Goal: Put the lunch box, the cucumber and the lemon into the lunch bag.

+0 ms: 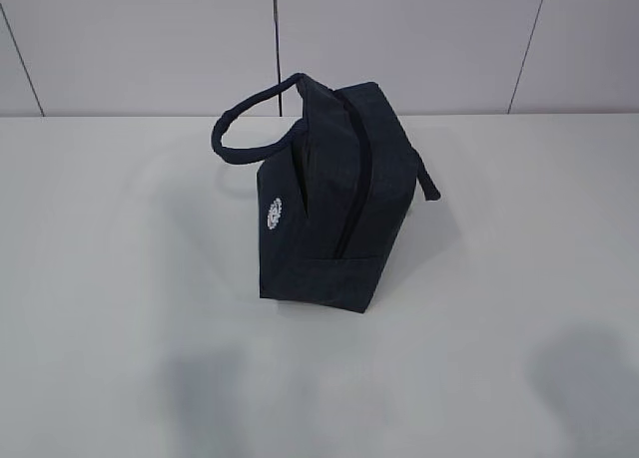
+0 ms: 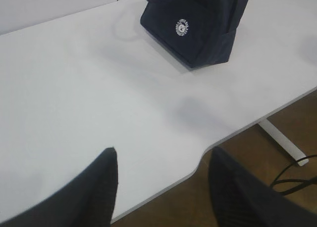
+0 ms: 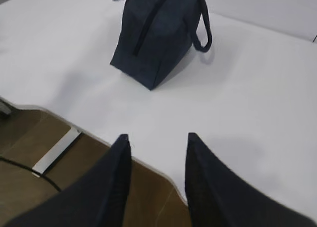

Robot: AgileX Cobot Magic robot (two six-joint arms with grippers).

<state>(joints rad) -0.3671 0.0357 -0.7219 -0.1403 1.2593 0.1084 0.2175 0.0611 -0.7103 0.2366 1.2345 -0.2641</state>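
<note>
The dark navy lunch bag [image 1: 334, 204] stands upright mid-table, its zipper closed along the top and front, a white round logo on its left side. It also shows in the left wrist view [image 2: 198, 24] and the right wrist view [image 3: 156, 31]. The lunch box, cucumber and lemon are out of view. My left gripper [image 2: 161, 155] is open and empty over the table's near edge, well short of the bag. My right gripper [image 3: 156, 140] is open and empty over the near edge too. Neither gripper shows in the exterior view.
The white table [image 1: 120, 278] has a curved cut-out in its near edge [image 2: 198, 162]. Below it are a brown floor, a white table foot [image 2: 282, 140] and black cables [image 2: 292, 175]. A panelled wall [image 1: 140, 39] stands behind the table.
</note>
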